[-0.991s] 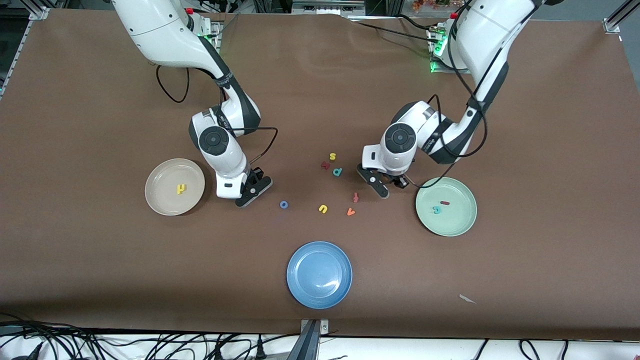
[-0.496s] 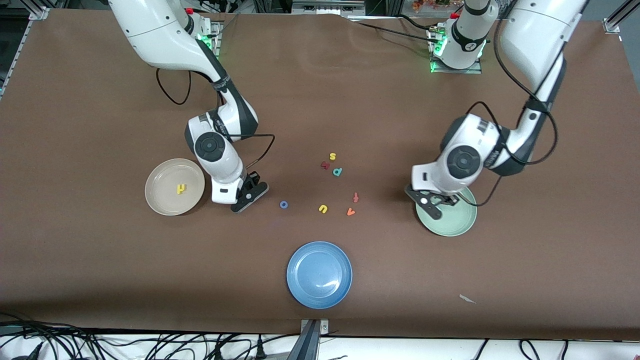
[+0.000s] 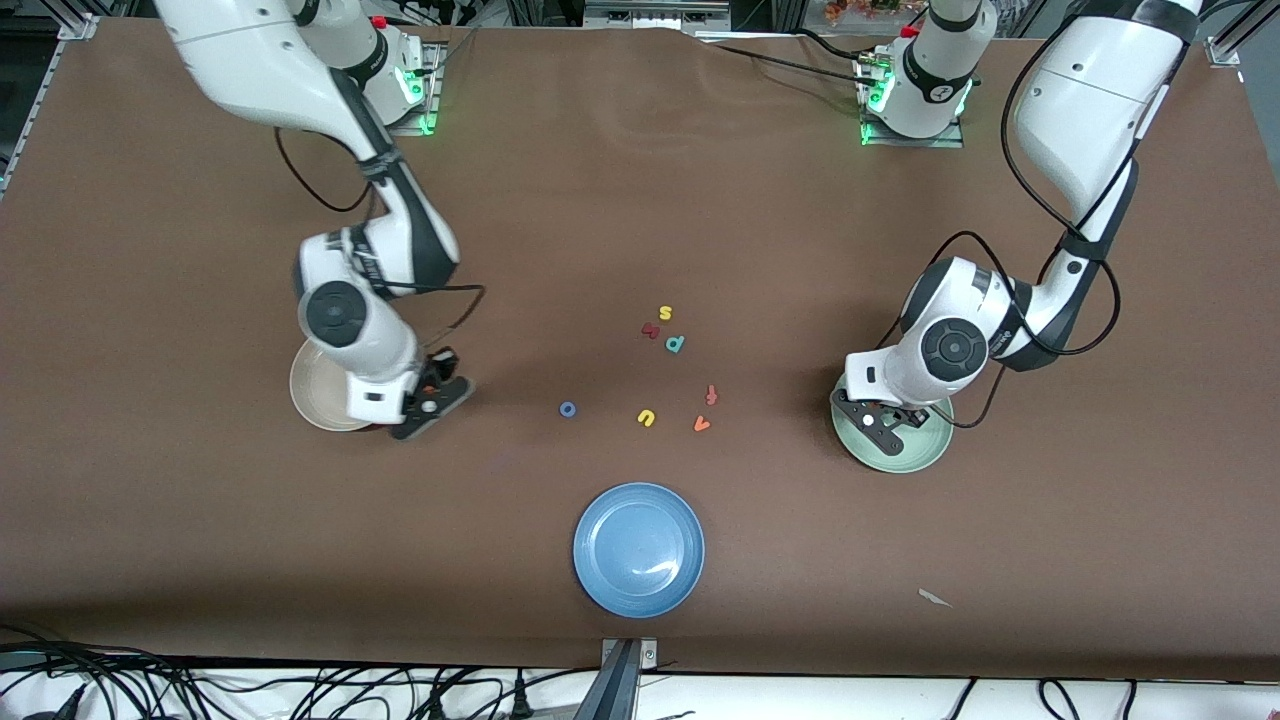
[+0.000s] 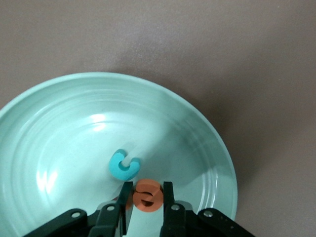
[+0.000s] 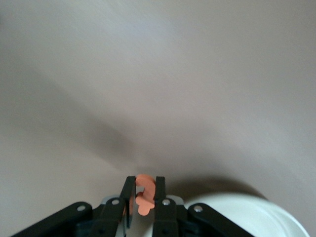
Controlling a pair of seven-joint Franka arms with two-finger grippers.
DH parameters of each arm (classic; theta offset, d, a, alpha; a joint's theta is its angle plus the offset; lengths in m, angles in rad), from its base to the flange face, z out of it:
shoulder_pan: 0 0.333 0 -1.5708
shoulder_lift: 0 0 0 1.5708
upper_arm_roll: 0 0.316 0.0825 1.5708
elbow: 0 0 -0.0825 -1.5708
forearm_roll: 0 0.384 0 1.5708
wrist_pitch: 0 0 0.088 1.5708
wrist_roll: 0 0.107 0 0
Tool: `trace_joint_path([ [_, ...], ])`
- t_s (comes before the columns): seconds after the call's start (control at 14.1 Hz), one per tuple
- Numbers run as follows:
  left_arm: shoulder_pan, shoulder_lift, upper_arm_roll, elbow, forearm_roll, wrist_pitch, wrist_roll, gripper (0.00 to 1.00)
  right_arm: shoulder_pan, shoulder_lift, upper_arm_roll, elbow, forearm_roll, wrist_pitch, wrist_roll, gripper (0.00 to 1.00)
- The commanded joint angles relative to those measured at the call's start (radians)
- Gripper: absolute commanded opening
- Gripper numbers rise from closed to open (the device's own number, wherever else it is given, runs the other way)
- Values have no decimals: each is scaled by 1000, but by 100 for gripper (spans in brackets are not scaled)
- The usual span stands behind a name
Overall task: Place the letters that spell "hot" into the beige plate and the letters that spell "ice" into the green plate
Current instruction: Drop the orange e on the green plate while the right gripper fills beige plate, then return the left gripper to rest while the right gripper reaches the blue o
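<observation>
My left gripper (image 3: 878, 425) (image 4: 147, 192) hangs low over the green plate (image 3: 925, 447) (image 4: 59, 123), shut on the orange e (image 4: 147, 196). The teal c (image 4: 123, 164) lies in that plate just ahead of the fingertips. The i is hidden. My right gripper (image 3: 430, 405) (image 5: 144, 190) is shut on the orange t (image 5: 144, 195), over the table at the rim of the beige plate (image 3: 305, 388) (image 5: 247, 217). That arm covers most of the plate and hides the h. The blue o (image 3: 567, 409) lies on the table, toward the middle.
Loose letters lie mid-table: yellow s (image 3: 665, 313), a dark red one (image 3: 651, 330), teal p (image 3: 675, 343), an orange hooked one (image 3: 711, 395), orange v (image 3: 702, 424), yellow u (image 3: 646, 417). A blue plate (image 3: 638, 549) sits nearer the front camera.
The left arm swung from the mid-table letters to over the green plate. The right arm drew back from the middle to the beige plate's rim. Both grippers stayed shut.
</observation>
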Motion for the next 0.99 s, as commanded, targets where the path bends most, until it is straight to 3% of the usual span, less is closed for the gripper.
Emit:
trace_joint_path([
  [0.0, 17, -23, -33, -16, 18, -31, -7, 26, -48, -117, -4, -145, 8, -1, -48, 3],
  [0.07, 20, -26, -33, -17, 18, -31, -2, 81, -51, -129, -21, -171, 8, 4, -59, 4],
  [0.14, 23, -29, -33, -16, 17, -33, -1, 100, -53, -130, -41, -199, 10, 16, -61, 4],
  [0.28, 23, -51, -35, -2, 17, -63, -2, 100, -56, -120, -66, -216, 11, 19, -59, 11],
  [0.35, 23, -77, -35, -1, 17, -93, -4, 100, -62, -115, -66, -227, 30, 17, -59, 27],
  [0.42, 23, -109, -35, 1, 15, -128, -4, 100, -64, -114, -66, -225, 80, 8, -56, 68],
  [0.5, 23, -143, -35, 15, 13, -178, -4, 100, -64, -114, -66, -222, 144, -1, -55, 98],
  [0.71, 33, -190, -33, 27, -37, -254, -1, 100, -55, -118, -54, -198, 232, -18, -13, 100],
  [0.92, 81, -207, -35, 51, -46, -257, -1, 100, -42, -109, 3, -157, 235, -6, 158, 100],
])
